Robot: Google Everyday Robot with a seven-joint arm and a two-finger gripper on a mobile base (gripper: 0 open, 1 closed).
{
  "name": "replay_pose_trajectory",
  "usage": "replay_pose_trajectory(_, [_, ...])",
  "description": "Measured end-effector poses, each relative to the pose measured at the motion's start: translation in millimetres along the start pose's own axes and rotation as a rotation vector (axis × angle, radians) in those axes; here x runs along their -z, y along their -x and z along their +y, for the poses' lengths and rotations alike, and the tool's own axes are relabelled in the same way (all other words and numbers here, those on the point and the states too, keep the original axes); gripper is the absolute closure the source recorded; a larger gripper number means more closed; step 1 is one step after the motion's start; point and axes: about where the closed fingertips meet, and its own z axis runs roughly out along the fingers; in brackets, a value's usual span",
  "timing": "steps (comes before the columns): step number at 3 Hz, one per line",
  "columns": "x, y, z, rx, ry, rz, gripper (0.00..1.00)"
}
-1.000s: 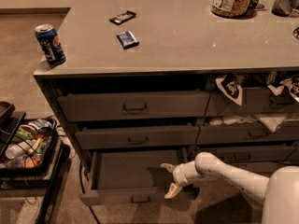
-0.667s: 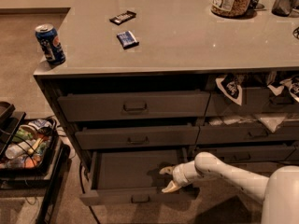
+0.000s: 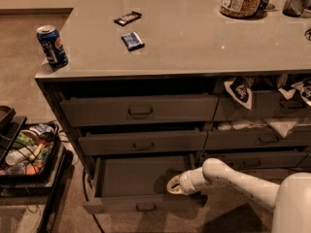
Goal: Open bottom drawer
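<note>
Your pincer point(image 3: 175, 185) hangs over the right end of the open bottom drawer point(image 3: 114, 205); its pull point(image 3: 146, 207) lies front-left. The pincer is nearly shut and closing.

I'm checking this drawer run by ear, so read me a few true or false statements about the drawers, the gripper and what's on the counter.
1. The bottom drawer stands open, out past the fronts above it. True.
2. The gripper is at the top drawer's pull. False: it is low down, at the right part of the open bottom drawer.
3. The blue can lies tipped over mid-counter. False: it stands upright at the left front corner of the counter.
4. A dark snack bar and a blue snack bar lie on the counter. True.
</note>
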Motion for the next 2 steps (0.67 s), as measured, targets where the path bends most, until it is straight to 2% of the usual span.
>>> replay_pose_trajectory(1, [-9.7, -2.2, -4.9, 0.035, -0.032, 0.007, 1.00])
replay_pose_trajectory(2, [-23.8, -4.6, -15.7, 0.102, -0.061, 0.019, 1.00])
